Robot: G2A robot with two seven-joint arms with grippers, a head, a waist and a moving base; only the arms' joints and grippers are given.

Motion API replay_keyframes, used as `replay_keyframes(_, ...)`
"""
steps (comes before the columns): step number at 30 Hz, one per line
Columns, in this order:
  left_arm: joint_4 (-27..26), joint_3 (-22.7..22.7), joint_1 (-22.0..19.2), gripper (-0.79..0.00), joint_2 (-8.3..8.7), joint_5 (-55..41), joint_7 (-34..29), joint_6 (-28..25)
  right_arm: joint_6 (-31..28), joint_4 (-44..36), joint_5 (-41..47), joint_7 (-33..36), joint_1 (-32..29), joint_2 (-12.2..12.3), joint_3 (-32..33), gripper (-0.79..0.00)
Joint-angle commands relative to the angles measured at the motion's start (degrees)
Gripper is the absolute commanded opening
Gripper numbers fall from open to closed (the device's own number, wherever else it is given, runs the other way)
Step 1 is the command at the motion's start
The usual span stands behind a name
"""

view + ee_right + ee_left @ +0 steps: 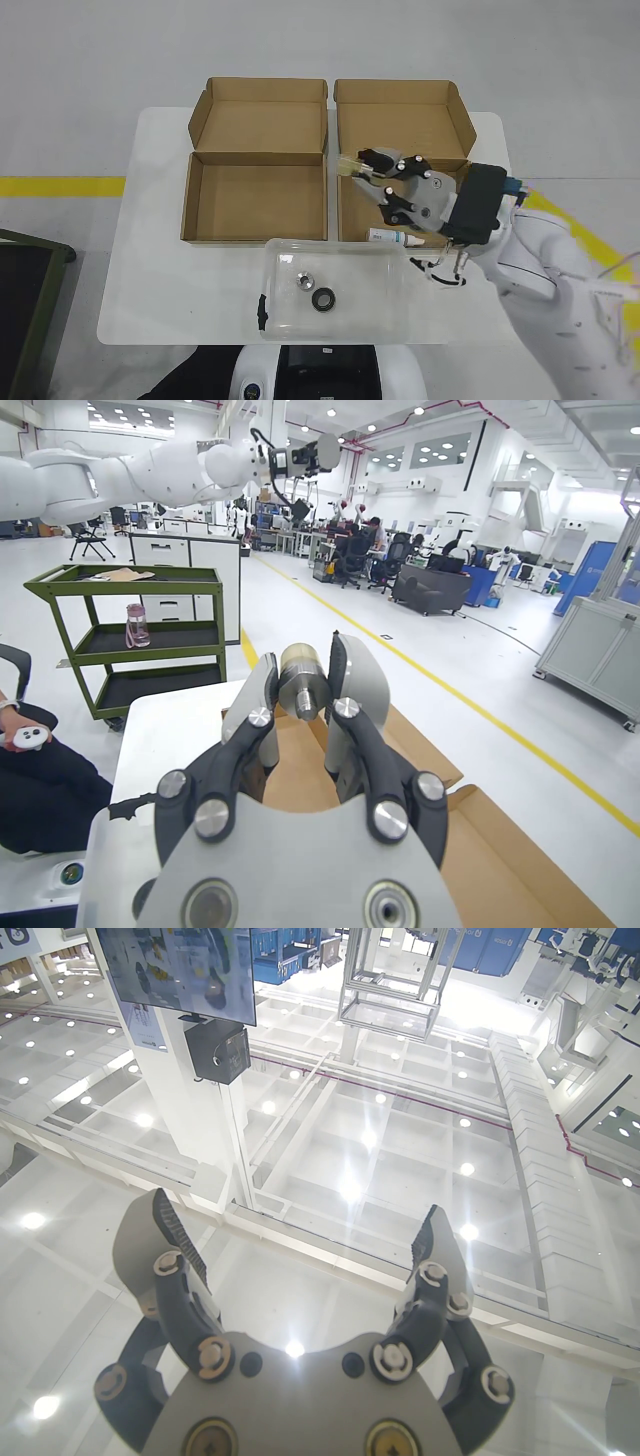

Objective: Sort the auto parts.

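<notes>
My right gripper [357, 168] [300, 674] is shut on a metal cylinder part [299, 686] with a threaded stud and a yellowish cap [347, 165]. It hangs over the near left edge of the right cardboard box [400, 125] [500, 850]. A small white tube [390, 237] lies in that box's front. The left cardboard box [255, 200] holds nothing visible. In the clear plastic bin [380, 300] at the front lie a metal nut [303, 281] and a black ring [323, 298]. My left gripper [296, 1205] [320, 450] is open, raised high, pointing at the ceiling.
Both boxes have their lids folded back toward the far edge of the white table [150, 260]. A green cart [125, 635] [30, 300] stands on the floor off the table's left side. Bare table surface lies left of the bin.
</notes>
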Motion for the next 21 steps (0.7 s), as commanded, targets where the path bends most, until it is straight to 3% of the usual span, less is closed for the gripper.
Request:
replay_keyframes(1, 0.0, 0.0, 0.0, 0.0, 0.0, 0.0, 0.0, 0.0, 0.19, 0.18, 0.47, -0.08, 0.92, -0.05, 0.57, -0.785)
replay_keyframes(21, 0.0, 0.0, 0.0, 0.0, 0.0, 0.0, 0.0, 0.0, 1.15, 4.6, 1.19, -2.01, 4.9, -0.83, 0.79, -0.785)
